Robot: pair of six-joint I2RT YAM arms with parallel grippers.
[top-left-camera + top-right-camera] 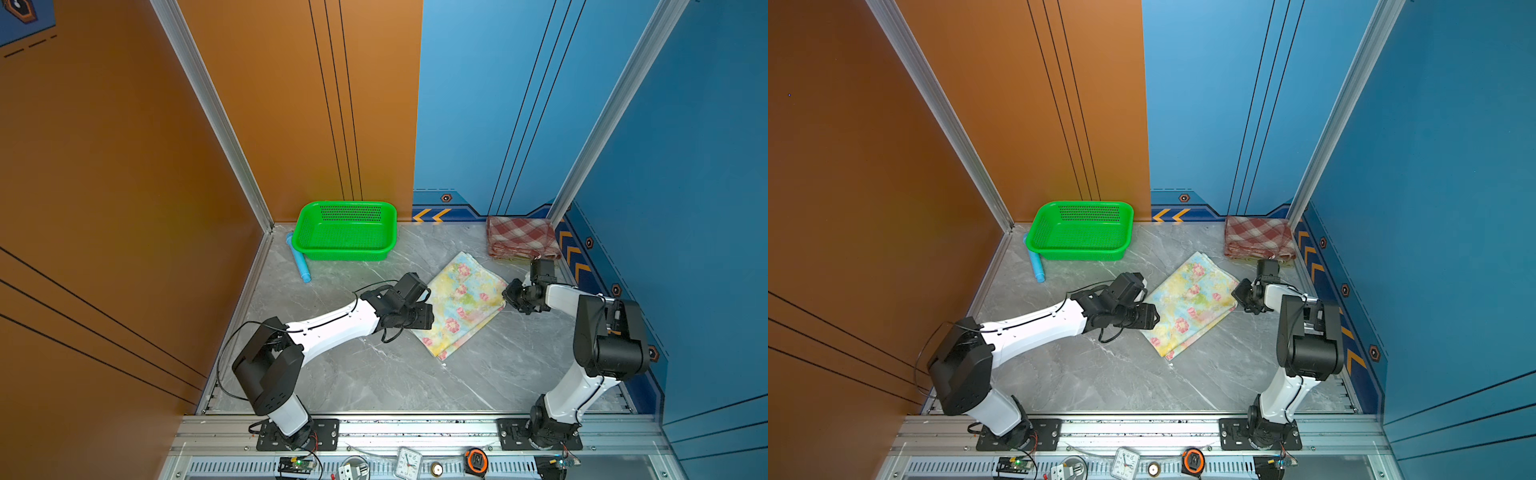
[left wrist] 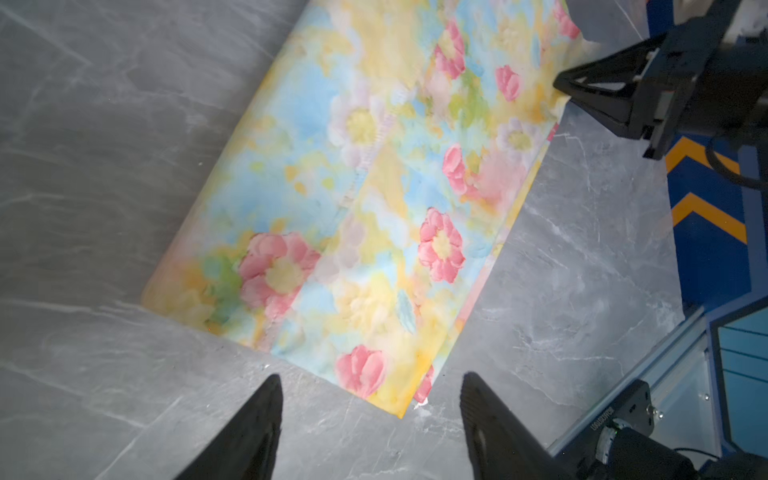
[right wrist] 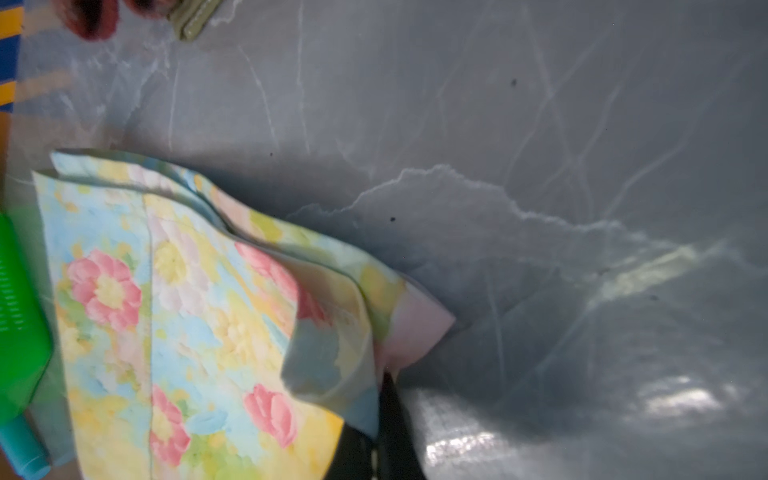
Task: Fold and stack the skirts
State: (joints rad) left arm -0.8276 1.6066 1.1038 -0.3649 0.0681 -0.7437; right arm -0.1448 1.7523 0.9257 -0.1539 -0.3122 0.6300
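Corner of floral skirt (image 1: 461,305) sits pinched in right pincer (image 3: 384,384); left pincer (image 2: 370,375) gapes.

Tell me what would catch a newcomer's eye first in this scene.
The folded floral skirt in the middle stands out, its corner pinched by the right end effector while the left end effector hangs open at its opposite edge. A bright green basket sits at the back wall, and a folded plaid skirt lies in the far right corner.
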